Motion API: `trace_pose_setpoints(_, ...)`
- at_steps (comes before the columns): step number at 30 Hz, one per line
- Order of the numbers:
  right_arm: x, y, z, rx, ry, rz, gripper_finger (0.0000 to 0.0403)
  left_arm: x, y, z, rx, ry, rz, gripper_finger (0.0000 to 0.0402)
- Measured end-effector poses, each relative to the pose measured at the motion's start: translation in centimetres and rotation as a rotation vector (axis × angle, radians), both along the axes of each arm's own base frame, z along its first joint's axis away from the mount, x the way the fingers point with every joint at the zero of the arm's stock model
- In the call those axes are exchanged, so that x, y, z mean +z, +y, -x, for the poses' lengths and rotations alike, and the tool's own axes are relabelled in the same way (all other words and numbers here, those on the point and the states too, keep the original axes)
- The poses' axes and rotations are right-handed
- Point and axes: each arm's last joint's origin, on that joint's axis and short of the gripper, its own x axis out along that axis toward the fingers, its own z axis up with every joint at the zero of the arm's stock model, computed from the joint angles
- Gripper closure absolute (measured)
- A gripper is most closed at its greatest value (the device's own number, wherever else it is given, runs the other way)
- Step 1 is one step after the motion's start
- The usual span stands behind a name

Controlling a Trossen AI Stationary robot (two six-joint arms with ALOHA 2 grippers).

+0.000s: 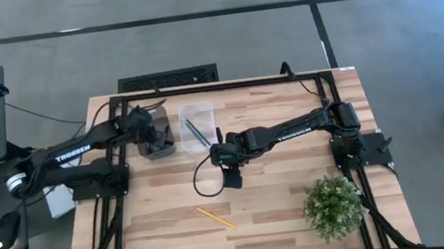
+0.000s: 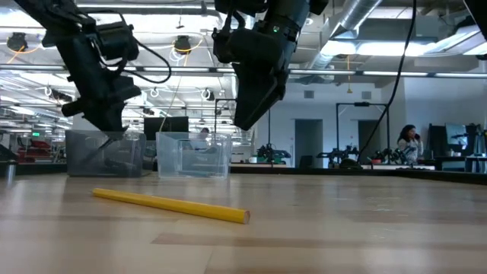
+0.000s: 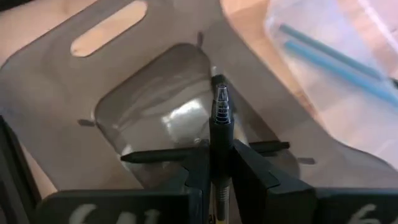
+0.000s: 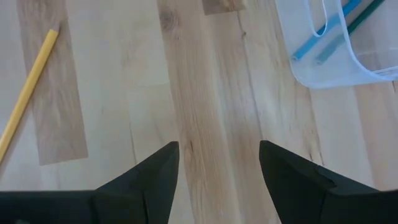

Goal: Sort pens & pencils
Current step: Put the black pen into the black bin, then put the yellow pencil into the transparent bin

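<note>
The left gripper [image 3: 221, 168] is pinching a pen [image 3: 221, 118] over the dark bin [image 1: 155, 139], aiming to drop it among the others. The right gripper [image 4: 217, 168], spread, is hovering near the yellow pencil [image 1: 215, 217] lying on the surface [image 1: 275, 219]; the clear bin [image 1: 197, 126] is keeping pencils separate.

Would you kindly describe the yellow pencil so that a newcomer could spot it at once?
Start from the wooden table and look at its near part, left of the small green plant. The yellow pencil lies there alone on bare wood. It is the only pencil outside the clear bin, where the blue one lies.
</note>
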Motion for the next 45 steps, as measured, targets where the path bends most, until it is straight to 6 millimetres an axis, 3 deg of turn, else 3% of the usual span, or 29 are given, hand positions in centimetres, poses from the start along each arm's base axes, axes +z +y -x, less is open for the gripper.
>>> trace_pose_setpoints(11, 0.0, 0.0, 0.0, 0.001, 0.001, 0.000, 0.0159, -0.3, 0.9, 0.1, -0.022, 0.043, -0.021, 0.0342)
trace_pose_setpoints(23, 0.0, 0.0, 0.0, 0.001, 0.001, 0.001, 0.0159, 0.0, 1.0, -0.1, -0.065, 0.042, -0.060, 0.0341)
trace_pose_setpoints(28, 0.0, 0.0, 0.0, 0.001, 0.004, 0.001, 0.0159, 2.5, 1.6, -0.8, -0.117, 0.018, -0.144, 0.0341)
trace_pose_setpoints(33, 0.0, 0.0, 0.0, -0.014, 0.003, -0.006, 0.0159, 6.9, 1.3, -1.5, -0.191, -0.114, -0.308, 0.0340)
trace_pose_setpoints(40, 0.0, 0.0, 0.0, -0.031, 0.002, -0.013, 0.0159, 11.7, -2.0, 0.4, -0.298, -0.382, -0.558, 0.0340)
trace_pose_setpoints(45, 0.0, 0.0, 0.0, -0.031, 0.002, -0.013, 0.0159, 12.6, -4.6, 2.5, -0.374, -0.536, -0.627, 0.0340)
